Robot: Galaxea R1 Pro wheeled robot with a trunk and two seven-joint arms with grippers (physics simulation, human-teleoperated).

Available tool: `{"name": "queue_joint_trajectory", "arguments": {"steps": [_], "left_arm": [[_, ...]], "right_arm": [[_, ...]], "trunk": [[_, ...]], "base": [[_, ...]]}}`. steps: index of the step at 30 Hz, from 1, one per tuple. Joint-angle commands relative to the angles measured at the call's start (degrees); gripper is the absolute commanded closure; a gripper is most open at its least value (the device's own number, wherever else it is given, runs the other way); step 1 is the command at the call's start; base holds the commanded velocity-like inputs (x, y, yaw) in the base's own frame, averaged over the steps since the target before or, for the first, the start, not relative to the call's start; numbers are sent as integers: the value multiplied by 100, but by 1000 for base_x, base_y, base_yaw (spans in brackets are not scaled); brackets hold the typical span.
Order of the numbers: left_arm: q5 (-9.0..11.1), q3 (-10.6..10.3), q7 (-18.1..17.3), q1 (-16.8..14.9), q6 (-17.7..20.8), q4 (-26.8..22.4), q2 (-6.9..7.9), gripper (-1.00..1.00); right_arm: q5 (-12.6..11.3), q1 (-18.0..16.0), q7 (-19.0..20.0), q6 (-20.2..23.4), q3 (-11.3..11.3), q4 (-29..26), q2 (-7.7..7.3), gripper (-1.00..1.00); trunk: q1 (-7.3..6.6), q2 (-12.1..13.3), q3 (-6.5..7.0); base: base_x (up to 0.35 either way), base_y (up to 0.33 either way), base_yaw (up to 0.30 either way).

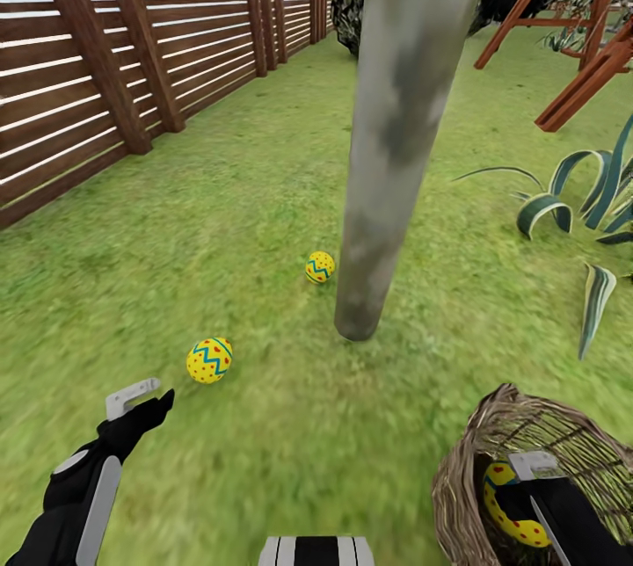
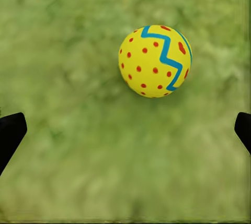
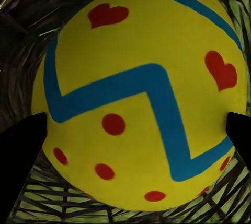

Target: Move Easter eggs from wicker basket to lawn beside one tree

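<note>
Two Easter eggs lay on the lawn: one just beside the tree trunk's base, the other a little farther out. The left gripper hung above that second egg, fingers spread wide and empty. The third egg sat inside the wicker basket, set near the tree, probably to shorten each carry. The right gripper was down in the basket, its fingers flanking the egg; a firm grip could not be told.
</note>
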Motion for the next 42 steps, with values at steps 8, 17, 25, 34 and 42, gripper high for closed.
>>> {"name": "queue_joint_trajectory", "arguments": {"steps": [8, 17, 25, 34, 42], "left_arm": [[49, 5, 13, -2, 41, 8, -61, -100], [58, 5, 13, -2, 41, 1, -62, -100], [57, 5, 13, -2, 41, 4, -62, -100], [58, 13, -204, -2, 41, 10, -62, -100], [50, 7, -206, -2, 41, 33, -63, -100]], "right_arm": [[60, -2, 55, 24, -9, -8, 7, 100], [69, -2, 55, 24, -8, -8, 7, 100], [69, -2, 55, 24, -1, -8, 11, 100], [69, -2, 55, 24, 2, -6, 16, 100], [69, -2, 55, 24, 17, 10, 16, 100]], "trunk": [[-24, 9, 174], [-48, 21, 373], [-68, 32, 550], [-91, 44, 750], [-112, 54, 927]], "base": [[-126, -11, 0], [0, 0, 0], [-293, -54, 0], [-86, -27, 0], [0, 0, 0]]}}
